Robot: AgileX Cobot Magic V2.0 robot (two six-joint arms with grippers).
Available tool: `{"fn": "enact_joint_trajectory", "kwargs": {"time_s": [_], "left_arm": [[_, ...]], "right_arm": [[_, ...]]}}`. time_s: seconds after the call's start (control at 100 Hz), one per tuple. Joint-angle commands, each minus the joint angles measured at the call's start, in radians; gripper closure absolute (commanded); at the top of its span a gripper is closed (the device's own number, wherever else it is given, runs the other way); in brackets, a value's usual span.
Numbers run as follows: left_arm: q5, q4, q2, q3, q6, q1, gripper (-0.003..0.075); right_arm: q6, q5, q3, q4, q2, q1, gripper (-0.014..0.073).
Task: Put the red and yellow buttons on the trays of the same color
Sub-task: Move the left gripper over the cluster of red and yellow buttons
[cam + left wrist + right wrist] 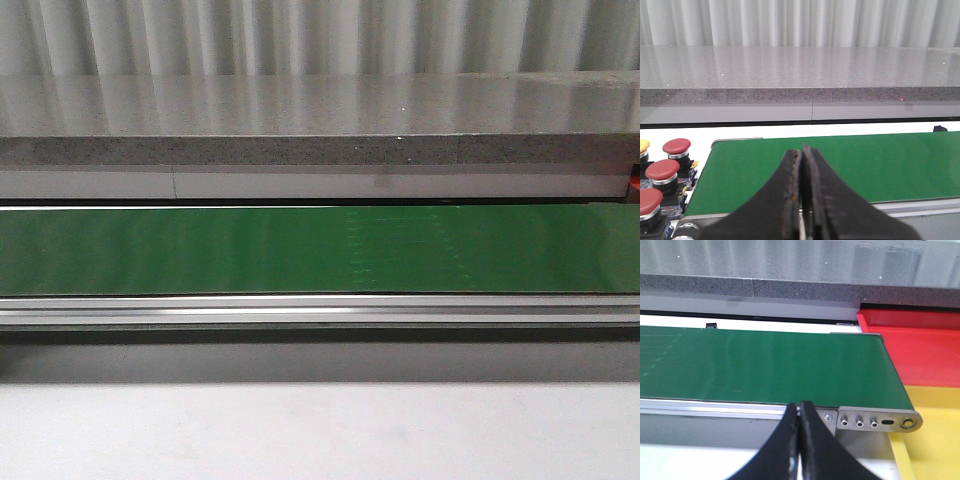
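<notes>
No readable writing shows anywhere. Beyond the left end of the smooth green conveyor belt point(300, 250), three red dome-capped push buttons point(676, 146) and one yellow-capped button point(643, 145) stand close together on metal collars. The black left gripper point(800, 200) hangs over the belt's near edge, its fingers pressed together on nothing. The black right gripper point(799, 445) is likewise clenched and empty. Past the belt's right end sit a glossy red plastic tray point(920, 345) and, touching it, a yellow plastic tray point(935, 435), neither showing any contents in view

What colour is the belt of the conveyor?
Green. The belt shows best in the front view.
</notes>
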Motion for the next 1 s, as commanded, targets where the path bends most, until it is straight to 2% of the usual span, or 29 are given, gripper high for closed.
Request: {"fn": "enact_joint_trajectory", "kwargs": {"time_s": [0.0,0.36,0.57,0.71,0.9,0.99], "left_arm": [[-0.076,-0.006,-0.028,0.047,-0.004,-0.009,0.074],[-0.112,-0.012,-0.028,0.037,-0.004,-0.009,0.074],[-0.045,-0.071,0.02,-0.076,-0.004,-0.009,0.074],[0.116,-0.079,0.122,-0.224,-0.004,-0.009,0.074],[0.498,-0.081,0.313,-0.492,-0.004,-0.009,0.074],[0.637,-0.084,0.401,-0.592,-0.004,-0.009,0.074]], "right_arm": [[-0.003,-0.083,0.001,-0.01,-0.017,-0.002,0.0661],[-0.003,-0.083,0.001,-0.01,-0.017,-0.002,0.0661],[-0.003,-0.083,0.001,-0.01,-0.017,-0.002,0.0661],[-0.003,-0.083,0.001,-0.01,-0.017,-0.002,0.0661],[-0.003,-0.083,0.001,-0.01,-0.017,-0.002,0.0661],[-0.003,-0.083,0.001,-0.01,-0.017,-0.002,0.0661]]}}
